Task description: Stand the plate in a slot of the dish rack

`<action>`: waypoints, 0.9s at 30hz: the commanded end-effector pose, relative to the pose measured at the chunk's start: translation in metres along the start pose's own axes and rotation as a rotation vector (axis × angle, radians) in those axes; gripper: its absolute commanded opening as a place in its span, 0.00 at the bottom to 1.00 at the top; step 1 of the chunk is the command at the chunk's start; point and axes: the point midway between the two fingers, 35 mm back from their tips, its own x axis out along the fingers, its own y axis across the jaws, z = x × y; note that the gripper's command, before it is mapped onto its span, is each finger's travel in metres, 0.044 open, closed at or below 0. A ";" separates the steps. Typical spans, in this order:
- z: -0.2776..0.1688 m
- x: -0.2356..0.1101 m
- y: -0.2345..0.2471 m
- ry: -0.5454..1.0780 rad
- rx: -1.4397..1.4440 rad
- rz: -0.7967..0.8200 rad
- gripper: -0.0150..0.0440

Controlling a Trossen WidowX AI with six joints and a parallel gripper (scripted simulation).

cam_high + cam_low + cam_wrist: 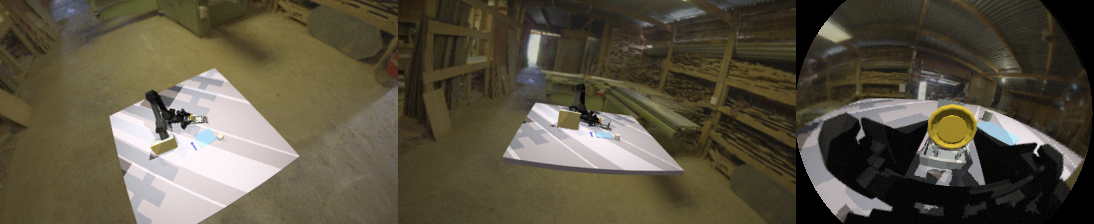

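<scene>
The plate [952, 125] [190, 116] is small, round and yellow. It stands on edge between my fingers. My gripper [952, 127] [189, 119] [596, 121] is shut on its rim. The dish rack [944, 157] [199, 120] [605, 125] is a small pale wire frame on the table. It lies right below and in front of the plate. In the wrist view the plate's lower edge sits at the rack's top. I cannot tell whether the plate touches the rails. The arm reaches out low from its base towards the rack.
A tan box [164, 145] [568, 119] stands by the arm's base. A light blue mat [206, 137] [604, 134], a small blue spoon [194, 145] [591, 133] and a cream cup [220, 136] [617, 136] lie in front of the rack.
</scene>
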 end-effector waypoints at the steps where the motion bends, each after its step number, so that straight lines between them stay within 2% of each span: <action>1: 0.000 0.000 0.000 0.000 0.000 0.000 0.34; 14: 0.000 0.000 0.000 0.000 0.000 0.000 0.92; 23: 0.001 0.000 0.000 0.000 0.000 -0.001 0.93; 27: 0.026 0.003 0.006 0.004 0.003 -0.009 0.93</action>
